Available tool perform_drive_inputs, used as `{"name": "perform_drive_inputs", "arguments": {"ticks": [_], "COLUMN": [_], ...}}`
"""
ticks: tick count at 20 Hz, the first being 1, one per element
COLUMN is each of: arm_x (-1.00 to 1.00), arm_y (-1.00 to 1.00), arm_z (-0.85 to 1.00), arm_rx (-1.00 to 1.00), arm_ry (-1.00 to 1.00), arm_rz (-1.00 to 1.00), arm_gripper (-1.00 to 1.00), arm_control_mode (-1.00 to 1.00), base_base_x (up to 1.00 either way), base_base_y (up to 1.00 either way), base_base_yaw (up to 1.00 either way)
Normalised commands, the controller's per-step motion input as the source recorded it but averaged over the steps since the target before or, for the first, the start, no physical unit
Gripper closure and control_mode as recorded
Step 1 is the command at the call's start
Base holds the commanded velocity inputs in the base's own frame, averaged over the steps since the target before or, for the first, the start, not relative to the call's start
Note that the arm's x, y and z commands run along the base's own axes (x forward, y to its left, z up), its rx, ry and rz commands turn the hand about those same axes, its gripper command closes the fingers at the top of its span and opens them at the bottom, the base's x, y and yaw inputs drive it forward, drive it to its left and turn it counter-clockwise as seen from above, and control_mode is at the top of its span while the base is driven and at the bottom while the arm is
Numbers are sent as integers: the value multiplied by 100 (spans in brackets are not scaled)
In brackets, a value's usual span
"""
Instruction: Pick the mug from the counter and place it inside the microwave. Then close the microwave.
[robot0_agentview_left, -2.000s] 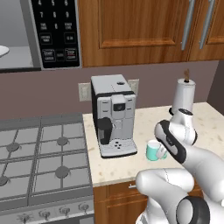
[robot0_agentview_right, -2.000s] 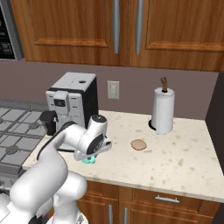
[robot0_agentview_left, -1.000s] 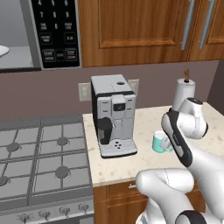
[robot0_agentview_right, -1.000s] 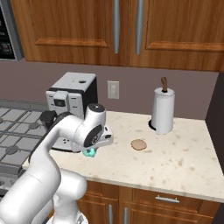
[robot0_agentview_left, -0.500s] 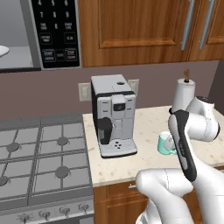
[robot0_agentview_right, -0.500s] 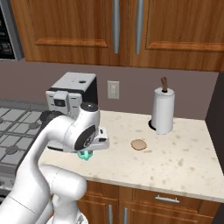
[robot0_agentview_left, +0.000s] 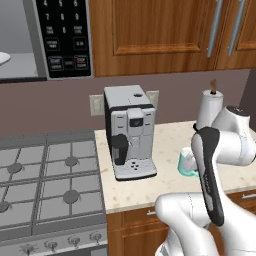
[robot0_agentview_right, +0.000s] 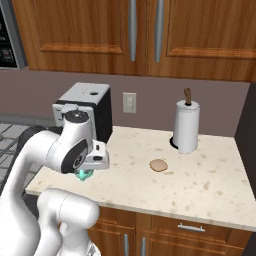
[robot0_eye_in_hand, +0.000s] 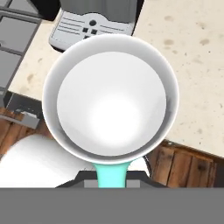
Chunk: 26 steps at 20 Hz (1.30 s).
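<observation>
The tool is clamped on the mug's handle, with the mug at the middle of the hand view, lifted off the tabletop beside the coffee machine. Picking up looks done. The microwave, upper left of the left base view, stands open; loading and closing it remain.

Speckled beige worktop, wooden fronts below.
Coffee machine at nine o'clock, paper-towel roll at one, small brown disc between.
</observation>
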Motion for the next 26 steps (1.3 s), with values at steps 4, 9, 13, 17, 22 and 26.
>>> {"name": "perform_drive_inputs", "arguments": {"ticks": [4,9,13,17,22,26], "arm_x": [-29,-39,-32,-28,-28,-32], "arm_y": [37,42,35,25,5,0], "arm_z": [46,46,30,19,40,36], "arm_rx": [-4,-9,-12,-7,0,0], "arm_ry": [-7,-10,-5,-2,-5,-7], "arm_rz": [-9,-8,-8,-8,-4,-2], "arm_gripper": [100,100,100,100,100,100], "arm_control_mode": [-100,-100,-100,-100,-100,-100], "base_base_x": [0,0,0,0,0,0], "base_base_y": [0,0,0,0,0,0], "base_base_yaw": [0,0,0,0,0,0]}}
